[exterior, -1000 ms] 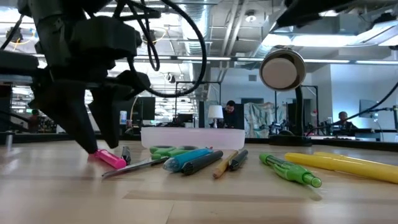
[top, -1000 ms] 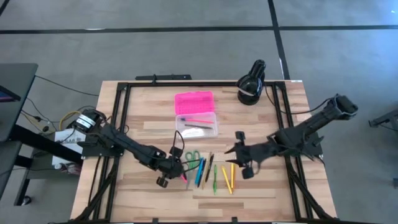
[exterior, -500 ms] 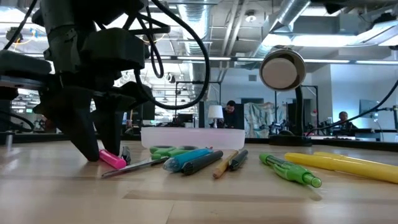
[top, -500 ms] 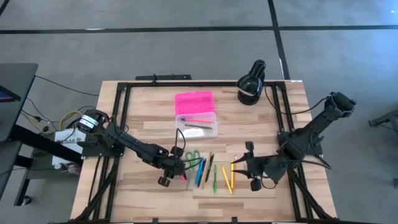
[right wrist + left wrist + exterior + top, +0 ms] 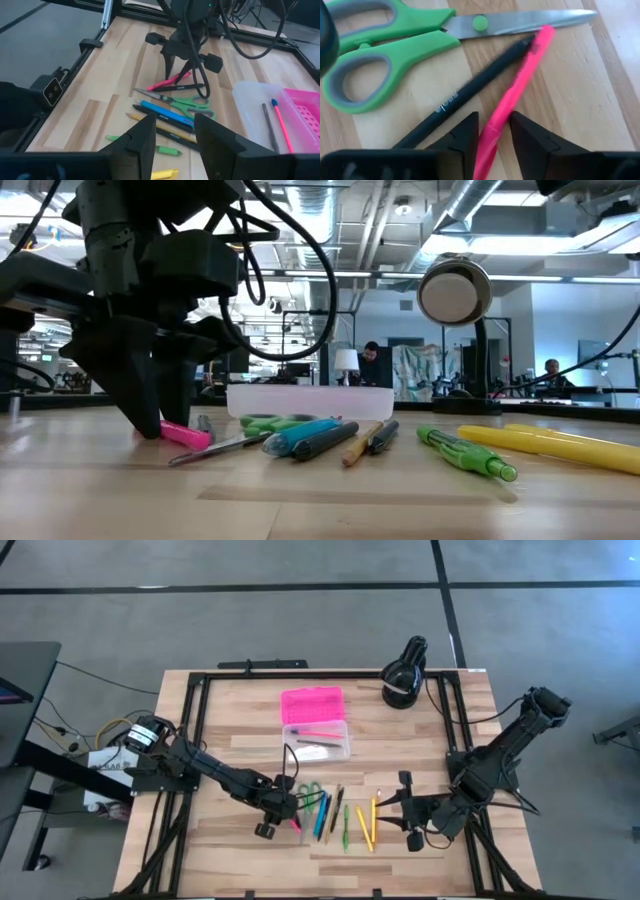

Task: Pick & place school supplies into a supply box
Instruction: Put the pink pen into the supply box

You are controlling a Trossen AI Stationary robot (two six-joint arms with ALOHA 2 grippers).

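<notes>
Closing in since a second ago, the left gripper has narrowed its fingers about the pink pen lying on the worktop beside the green-handled scissors and a black pen. A lift looks near. Meanwhile the right gripper has drawn back toward the worktop's right edge, fingers parted and empty. Well apart, the supply box waits open, pink lid folded back.

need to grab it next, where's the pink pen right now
In the high view the pink pen lies at the left end of the supply row, beside the scissors, with the left gripper straddling it on the table.
</notes>
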